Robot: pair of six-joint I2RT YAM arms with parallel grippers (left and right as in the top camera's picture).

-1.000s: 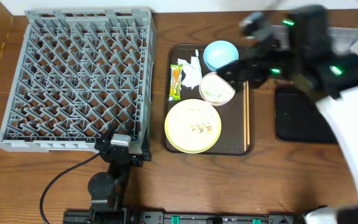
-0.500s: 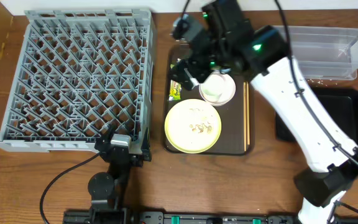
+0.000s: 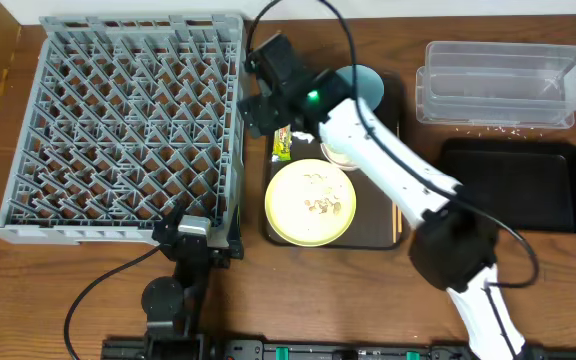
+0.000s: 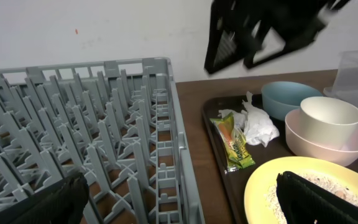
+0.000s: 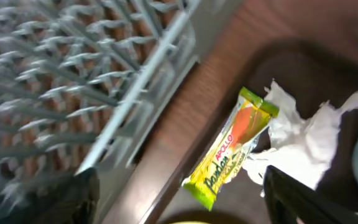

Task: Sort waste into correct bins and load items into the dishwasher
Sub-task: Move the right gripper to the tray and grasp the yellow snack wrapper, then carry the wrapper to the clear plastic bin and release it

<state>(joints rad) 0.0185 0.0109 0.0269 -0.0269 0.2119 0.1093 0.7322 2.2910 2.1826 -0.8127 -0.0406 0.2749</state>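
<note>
My right gripper point(image 3: 268, 100) hangs open and empty over the dark brown tray's far left corner, beside the grey rack point(image 3: 128, 120). In the right wrist view its jaws point(image 5: 179, 199) stand wide above the green-and-orange wrapper point(image 5: 232, 146) and the white napkin point(image 5: 303, 137). The yellow plate point(image 3: 310, 203) holds rice crumbs point(image 3: 320, 206). The blue bowl point(image 4: 284, 96) and a pale cup point(image 4: 329, 114) inside the white bowl point(image 4: 322, 148) show in the left wrist view. The chopsticks point(image 3: 398, 212) are partly hidden by the arm. My left gripper point(image 3: 196, 240) is open at the rack's front right corner.
The clear tub point(image 3: 498, 85) stands at the back right, with the black tray point(image 3: 513, 185) in front of it. A few crumbs point(image 3: 498, 127) lie between them. The dark brown tray point(image 3: 368, 232) sits right of the rack. My right arm crosses the tray.
My right arm has swung left from above the tub and black tray to the brown tray's far left corner by the rack. The left arm has not moved.
</note>
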